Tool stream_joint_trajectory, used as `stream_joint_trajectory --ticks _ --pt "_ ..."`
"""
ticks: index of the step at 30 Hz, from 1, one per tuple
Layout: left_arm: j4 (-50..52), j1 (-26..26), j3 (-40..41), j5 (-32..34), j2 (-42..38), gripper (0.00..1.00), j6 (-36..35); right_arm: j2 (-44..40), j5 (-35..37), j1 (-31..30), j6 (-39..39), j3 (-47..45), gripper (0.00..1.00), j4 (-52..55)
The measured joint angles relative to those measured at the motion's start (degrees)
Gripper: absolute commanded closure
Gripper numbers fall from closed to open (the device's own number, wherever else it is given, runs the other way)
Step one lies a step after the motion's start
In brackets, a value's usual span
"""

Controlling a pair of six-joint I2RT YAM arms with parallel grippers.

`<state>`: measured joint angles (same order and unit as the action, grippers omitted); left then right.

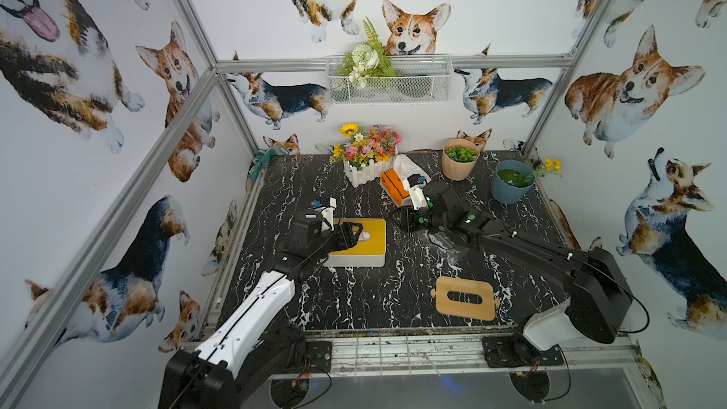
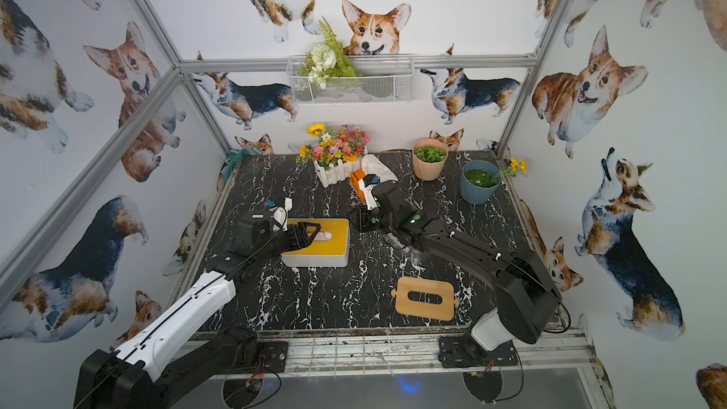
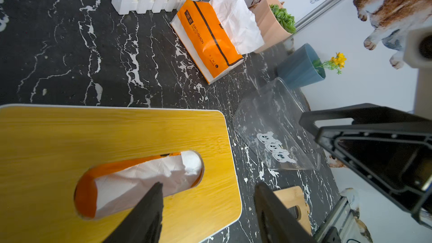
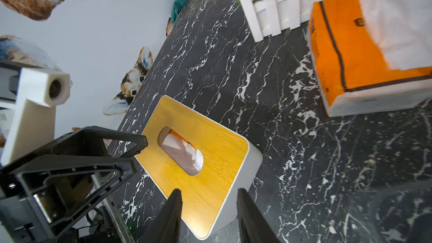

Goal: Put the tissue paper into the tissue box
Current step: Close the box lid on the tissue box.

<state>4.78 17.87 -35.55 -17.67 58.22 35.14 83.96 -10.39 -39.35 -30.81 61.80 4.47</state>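
Left end effector (image 3: 209, 184) hangs part-open, empty, over the tissue box (image 3: 117, 132) slot.

Your counter (image 1: 354, 308) is black with white veining. Left of its middle you have the tissue box (image 1: 373, 247), white with a yellow wooden top, with white tissue (image 3: 140, 178) showing in its slot. Along the back edge stands a picket planter (image 1: 364, 175) of flowers. Just beside it is an orange tissue pack (image 1: 393, 186), then a peach pot (image 1: 459, 165) of greenery. A blue pot (image 1: 509, 188) stands near the right edge. A clear plastic case (image 3: 275, 132) lies right of centre. A slotted bamboo lid (image 1: 464, 312) lies flat near the front right corner.
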Motion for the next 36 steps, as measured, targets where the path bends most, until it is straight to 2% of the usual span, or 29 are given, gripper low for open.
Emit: stream_joint_trajectory --ticks 5,10,15,24,31,36 --pt "0.11 2.91 -2.62 1.51 4.83 0.37 2.75 -3.78 -0.76 1.62 -1.33 -3.26 0.57 -1.14" --pt "1.60 5.51 -8.13 2.47 11.65 0.43 3.63 -5.53 -0.87 2.29 -1.64 -5.38 0.57 -1.25" --pt "5.33 7.78 -12.81 4.20 17.18 0.45 2.73 -6.23 -1.64 2.80 -1.66 -6.75 0.57 -1.22" --pt "10.05 8.35 -13.11 8.92 16.81 0.46 2.47 -7.56 -1.68 3.76 -1.64 -8.37 0.56 -1.22" --pt "10.49 8.46 -12.24 9.75 18.32 0.50 2.49 -7.58 -1.68 3.89 -1.64 -8.68 0.56 -1.22" --pt "10.43 8.50 -12.04 9.75 18.86 0.56 2.49 -7.58 -1.73 3.89 -1.66 -8.76 0.56 -1.22"
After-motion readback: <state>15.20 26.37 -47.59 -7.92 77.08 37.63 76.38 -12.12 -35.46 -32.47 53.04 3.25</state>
